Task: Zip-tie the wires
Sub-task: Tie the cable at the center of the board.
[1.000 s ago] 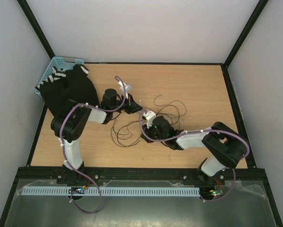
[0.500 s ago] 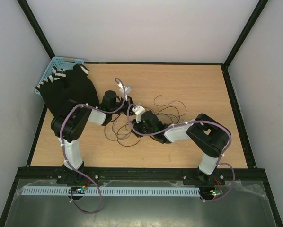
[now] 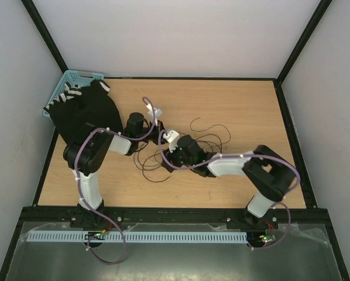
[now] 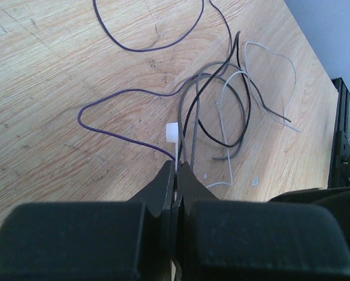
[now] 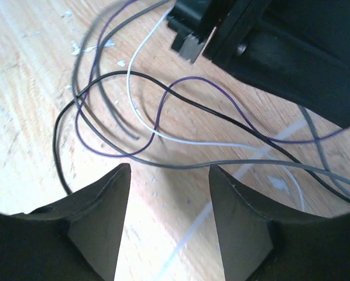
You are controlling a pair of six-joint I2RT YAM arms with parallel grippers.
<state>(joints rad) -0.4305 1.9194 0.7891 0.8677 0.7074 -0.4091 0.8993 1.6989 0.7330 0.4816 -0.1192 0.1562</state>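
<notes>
The left end effector (image 4: 176, 167) is pinched tight on the zip tie (image 4: 171, 132), with the wires (image 4: 233, 65) bunched just beyond it on the worktop (image 4: 58, 70). The right end effector (image 5: 169, 175) hangs wide over them. If it closes here, it could catch only some strands or tug the tie loose.

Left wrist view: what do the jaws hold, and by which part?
The left gripper is shut on the zip tie, just below its white head; the wires seem caught there too.
</notes>
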